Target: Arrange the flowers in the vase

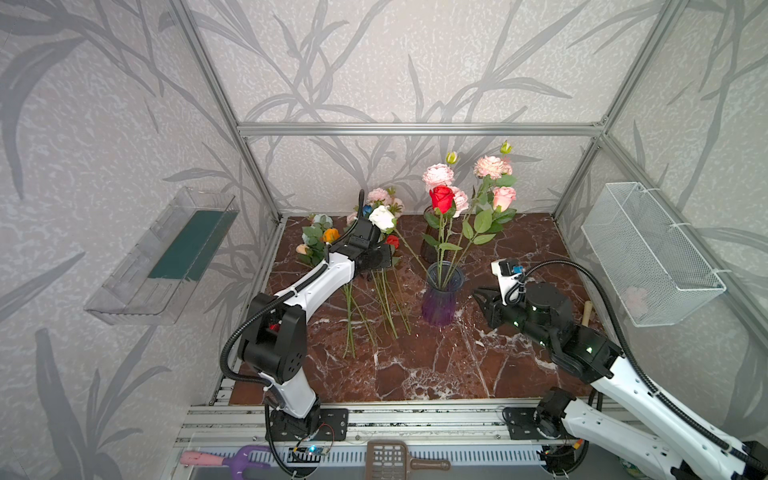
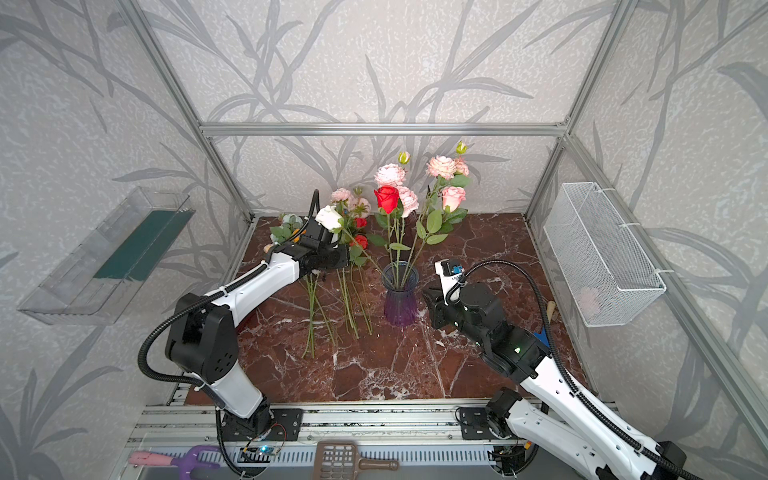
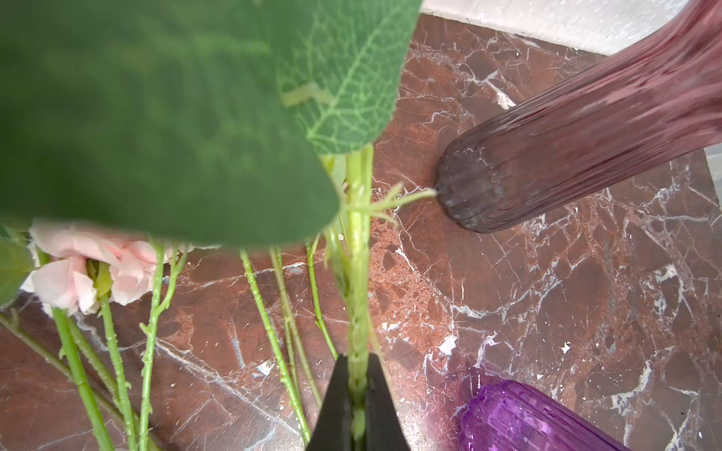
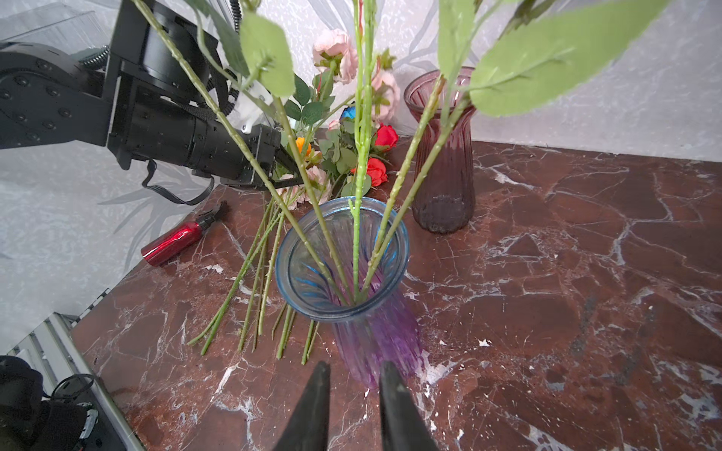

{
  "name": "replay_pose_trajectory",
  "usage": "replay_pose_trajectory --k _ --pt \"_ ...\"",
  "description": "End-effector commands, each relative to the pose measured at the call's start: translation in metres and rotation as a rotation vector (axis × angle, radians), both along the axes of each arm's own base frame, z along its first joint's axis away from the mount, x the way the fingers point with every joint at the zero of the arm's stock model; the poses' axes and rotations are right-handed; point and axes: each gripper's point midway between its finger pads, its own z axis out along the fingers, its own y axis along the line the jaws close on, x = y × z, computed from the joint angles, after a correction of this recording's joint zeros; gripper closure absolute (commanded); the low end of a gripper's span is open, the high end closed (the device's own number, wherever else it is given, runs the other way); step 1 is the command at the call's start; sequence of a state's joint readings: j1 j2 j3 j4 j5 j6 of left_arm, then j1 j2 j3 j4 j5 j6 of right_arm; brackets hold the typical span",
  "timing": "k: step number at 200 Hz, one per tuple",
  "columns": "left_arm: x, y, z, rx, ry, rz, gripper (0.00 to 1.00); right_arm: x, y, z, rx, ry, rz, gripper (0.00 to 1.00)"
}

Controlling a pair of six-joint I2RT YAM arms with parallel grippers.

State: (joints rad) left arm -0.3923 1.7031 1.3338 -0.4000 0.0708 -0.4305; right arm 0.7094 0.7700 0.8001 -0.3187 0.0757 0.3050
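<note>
L gripper (image 3: 357, 361) is pinched on a green stem (image 3: 357, 273) (prob. of a pink-flowered spray). R gripper (image 4: 354, 365) sits slightly parted, empty, beside the purple vase (image 1: 439, 305). We'd lift clear of the loose flowers (image 3: 78, 269) on the table (image 1: 415, 365), then feed the stem end into the vase mouth

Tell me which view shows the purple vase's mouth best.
The right wrist view: it looks down into the purple vase, with the open rim and the stems inside plainly seen. Both top views show the whole vase, small. The left wrist view catches only part of its ribbed side.
</note>
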Motion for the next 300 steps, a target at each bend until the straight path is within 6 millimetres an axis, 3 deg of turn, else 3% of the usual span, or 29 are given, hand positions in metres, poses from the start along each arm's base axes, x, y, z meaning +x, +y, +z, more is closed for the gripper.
replay_pose_trajectory --k 1,32,70,111,132,149,171,197,226,256,280,300 --pt "-0.004 0.008 0.018 0.002 -0.046 0.029 1.00 -0.001 0.000 0.008 0.027 -0.009 0.001 0.76" --pt "-0.008 0.024 0.053 -0.021 -0.169 0.080 1.00 -0.004 -0.004 0.014 0.032 -0.021 -0.002 0.76" --pt "-0.020 0.063 0.107 -0.028 -0.315 0.186 1.00 -0.008 -0.003 0.031 0.071 -0.060 0.016 0.73" --pt "-0.050 0.110 0.183 -0.091 -0.534 0.294 1.00 -0.016 0.008 0.061 0.132 -0.109 0.095 0.67" --pt "-0.073 0.122 0.227 -0.136 -0.662 0.275 1.00 -0.021 0.015 0.077 0.160 -0.131 0.144 0.64" --pt "-0.096 0.107 0.267 -0.204 -0.761 0.120 1.00 -0.023 0.021 0.090 0.178 -0.145 0.177 0.63" --pt "-0.136 0.067 0.307 -0.303 -0.835 -0.199 1.00 -0.028 0.030 0.105 0.197 -0.165 0.220 0.61" --pt "-0.192 0.036 0.336 -0.404 -0.919 -0.476 1.00 -0.034 0.044 0.122 0.209 -0.198 0.267 0.60" --pt "-0.236 0.017 0.355 -0.548 -0.940 -0.671 1.00 -0.046 0.068 0.139 0.184 -0.244 0.333 0.60" --pt "-0.245 0.012 0.366 -0.638 -0.945 -0.717 1.00 -0.058 0.094 0.156 0.187 -0.283 0.404 0.60" --pt "-0.239 0.006 0.364 -0.683 -0.927 -0.713 1.00 -0.064 0.114 0.173 0.219 -0.312 0.460 0.59" --pt "-0.230 -0.001 0.358 -0.689 -0.905 -0.689 1.00 -0.080 0.139 0.182 0.221 -0.333 0.542 0.58"
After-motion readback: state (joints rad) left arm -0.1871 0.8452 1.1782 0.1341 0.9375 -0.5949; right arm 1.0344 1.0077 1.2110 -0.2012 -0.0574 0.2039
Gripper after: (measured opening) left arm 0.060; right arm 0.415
